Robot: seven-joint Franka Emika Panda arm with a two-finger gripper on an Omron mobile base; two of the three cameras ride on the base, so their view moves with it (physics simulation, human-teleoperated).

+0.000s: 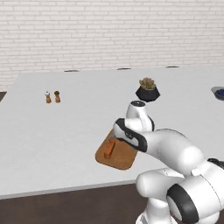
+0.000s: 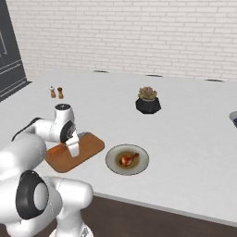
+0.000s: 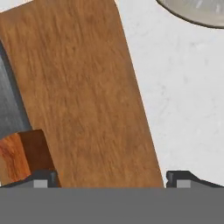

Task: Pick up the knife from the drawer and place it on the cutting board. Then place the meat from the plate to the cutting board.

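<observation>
Knife: the knife point(image 1: 109, 150) lies flat on the cutting board point(image 1: 120, 157), orange handle toward the robot, grey blade pointing away toward the board's far end; in the hand view the handle and blade point(image 3: 13, 131) run along the left edge.
Cutting board: it sits on the white surface point(image 1: 65, 127) near the front edge, its long axis running diagonally away from the robot; the stretch beside the knife is bare wood.
Hand: the hand point(image 3: 111, 177) hovers low over the board, its two tips spread wide with nothing between them; the knife handle lies just beside one tip, not within the gap.
Meat: the meat point(image 2: 128, 159) rests in the middle of the plate point(image 2: 113, 165), not yet on the board.
Plate: it stands just beside the board's right end, apart from it by a narrow strip of surface; its rim point(image 3: 192, 13) shows at the upper right of the hand view.
Deciding relation: the meat lies to the robot's right of the hand, past the board's edge; judging from this, the knife step looks done and the next reach goes sideways to the plate.
Further out: a potted plant point(image 2: 148, 101) and two small shakers point(image 2: 56, 92) stand well behind, clear of that path.
</observation>
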